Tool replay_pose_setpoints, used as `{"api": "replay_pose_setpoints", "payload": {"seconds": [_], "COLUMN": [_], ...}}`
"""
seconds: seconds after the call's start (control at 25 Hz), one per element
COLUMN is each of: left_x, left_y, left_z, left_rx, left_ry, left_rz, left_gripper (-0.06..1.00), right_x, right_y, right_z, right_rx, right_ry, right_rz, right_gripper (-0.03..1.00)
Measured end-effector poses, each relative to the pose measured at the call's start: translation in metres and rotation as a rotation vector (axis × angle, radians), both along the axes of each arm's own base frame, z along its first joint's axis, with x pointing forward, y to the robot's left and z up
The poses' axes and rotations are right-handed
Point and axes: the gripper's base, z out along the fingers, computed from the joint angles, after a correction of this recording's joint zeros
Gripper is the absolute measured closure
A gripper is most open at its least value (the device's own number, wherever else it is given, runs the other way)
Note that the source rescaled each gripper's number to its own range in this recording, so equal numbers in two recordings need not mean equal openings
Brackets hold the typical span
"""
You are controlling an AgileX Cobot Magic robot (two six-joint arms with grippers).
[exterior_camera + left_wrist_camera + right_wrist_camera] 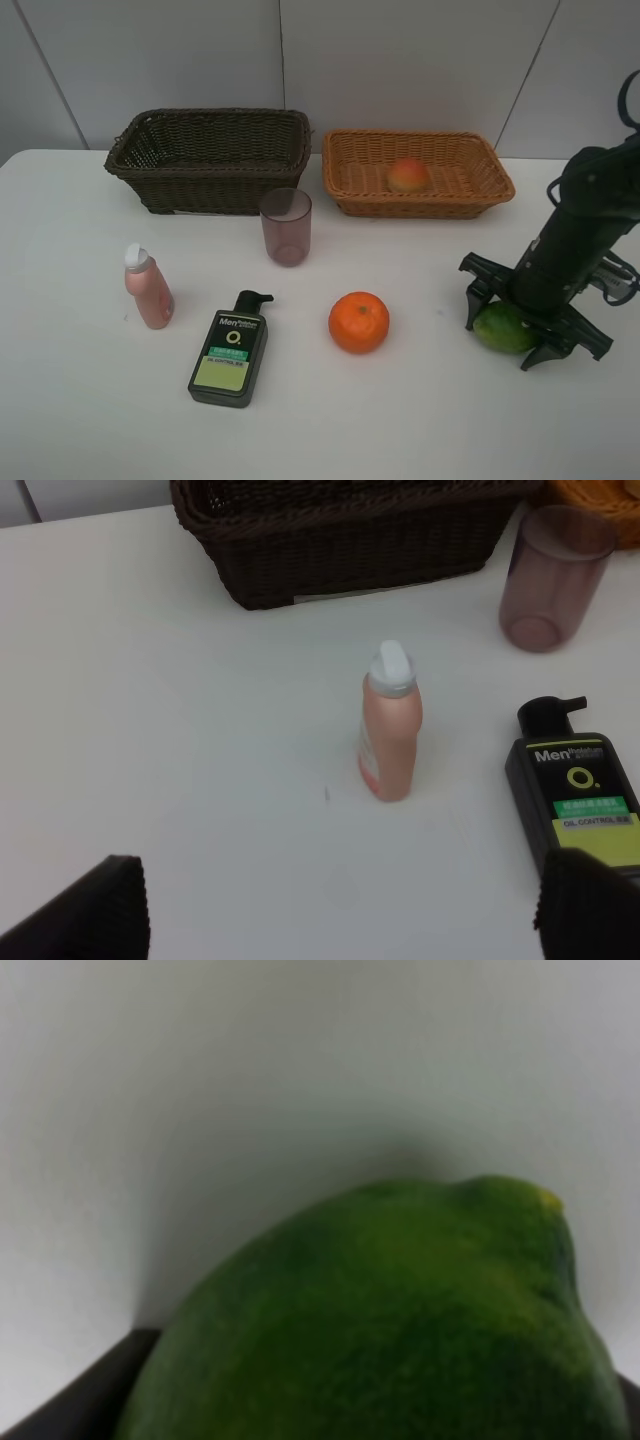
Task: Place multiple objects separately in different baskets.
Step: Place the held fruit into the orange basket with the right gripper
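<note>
The one green fruit (503,328) lies on the white table (80,400), at about four o'clock from the table's middle, with the right gripper (507,336) clamped around it. At its nine o'clock sits one orange (359,322). Farther that way are one dark pump bottle (229,350) lying flat and one pink bottle (148,288) standing upright. One mauve cup (286,226) stands at the orange's eleven o'clock. Two baskets line the twelve o'clock edge: the dark brown basket (210,160) and, at its three o'clock, the tan basket (350,185), which holds one red-yellow fruit (408,176). The left gripper (350,885) has its fingers (110,900) wide apart, holding nothing.
</note>
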Motion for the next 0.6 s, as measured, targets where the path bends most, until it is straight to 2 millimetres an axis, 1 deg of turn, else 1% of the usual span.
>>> {"api": "replay_pose_setpoints", "payload": {"seconds": [0.24, 0.4, 0.52, 0.6], "left_x": [0.0, 0.0, 0.0, 0.0], "left_y": [0.0, 0.0, 0.0, 0.0], "left_z": [0.0, 0.0, 0.0, 0.0], "left_rx": [0.0, 0.0, 0.0, 0.0], "left_ry": [0.0, 0.0, 0.0, 0.0], "left_rz": [0.0, 0.0, 0.0, 0.0], "left_gripper": [-0.06, -0.06, -0.06, -0.06], "right_x": [0.0, -0.001, 0.0, 0.004], "right_y": [0.0, 0.0, 0.001, 0.004], "right_z": [0.0, 0.001, 0.013, 0.025], "right_rx": [0.0, 0.003, 0.01, 0.0], "right_ry": [0.003, 0.011, 0.004, -0.008], "right_rz": [0.003, 0.035, 0.119, 0.248], "right_gripper": [0.69, 0.69, 0.69, 0.69]}}
